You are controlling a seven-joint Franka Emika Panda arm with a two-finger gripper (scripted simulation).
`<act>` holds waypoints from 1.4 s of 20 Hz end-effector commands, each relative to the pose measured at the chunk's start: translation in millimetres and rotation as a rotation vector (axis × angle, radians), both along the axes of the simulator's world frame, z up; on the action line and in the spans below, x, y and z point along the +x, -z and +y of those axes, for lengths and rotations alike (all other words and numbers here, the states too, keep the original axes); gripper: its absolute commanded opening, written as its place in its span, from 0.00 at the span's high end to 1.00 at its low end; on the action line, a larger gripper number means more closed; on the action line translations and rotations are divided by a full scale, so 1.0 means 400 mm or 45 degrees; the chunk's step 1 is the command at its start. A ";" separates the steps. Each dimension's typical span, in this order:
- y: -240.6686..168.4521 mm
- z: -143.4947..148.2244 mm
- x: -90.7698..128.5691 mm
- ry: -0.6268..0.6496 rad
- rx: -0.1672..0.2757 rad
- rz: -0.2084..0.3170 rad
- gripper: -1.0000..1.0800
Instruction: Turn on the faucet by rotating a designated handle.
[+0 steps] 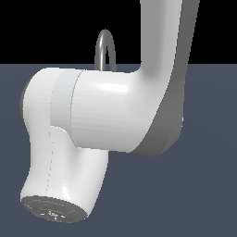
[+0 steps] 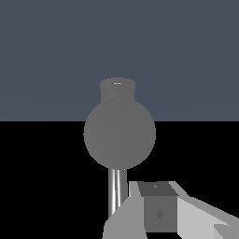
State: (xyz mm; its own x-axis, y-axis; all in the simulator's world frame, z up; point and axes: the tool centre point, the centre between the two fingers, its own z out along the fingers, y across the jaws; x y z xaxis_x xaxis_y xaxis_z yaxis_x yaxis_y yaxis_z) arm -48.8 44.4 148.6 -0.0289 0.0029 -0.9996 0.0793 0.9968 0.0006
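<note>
risk number one: contact on the wrong part. faucet (image 1: 98, 51) sits behind the arm (image 1: 115, 111) in the exterior view, and only the top of its spout loop shows above the big white link. the base is fully hidden there. in the wrist view the faucet (image 2: 119, 133) is centred ahead: a round grey body, a short thicker cylinder on one end and a thin spout tube on the other. i can't pick out the handle as a separate lever in either view. it may be end-on to the camera or hidden. an approach made now is aimed at the body, not the lever.

tool (image 2: 156, 205) shows only as grey finger blocks at the frame edge, close beside the spout tube in the picture. can't tell whether the fingers are spread or pressed together. nothing looks gripped.

failure modes, my read:
- finger catches the spout tube instead of the handle, so push goes into a fixed part
- push lands near the pivot, so tool slips off with little rotation
- wrong push direction, so lever jams at its stop

surroundings: bare dark tabletop (image 1: 208, 194), no other objects seen. only obstruction is the arm itself, blocking the exterior view.
</note>
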 end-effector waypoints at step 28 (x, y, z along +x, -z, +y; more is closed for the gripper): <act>0.055 -0.145 -0.012 0.061 0.012 -0.043 1.00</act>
State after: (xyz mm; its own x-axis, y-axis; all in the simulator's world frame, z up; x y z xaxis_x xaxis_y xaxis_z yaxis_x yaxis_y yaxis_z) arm -53.8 -5.9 136.9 0.0206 0.0237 -0.9995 0.1560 0.9874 0.0266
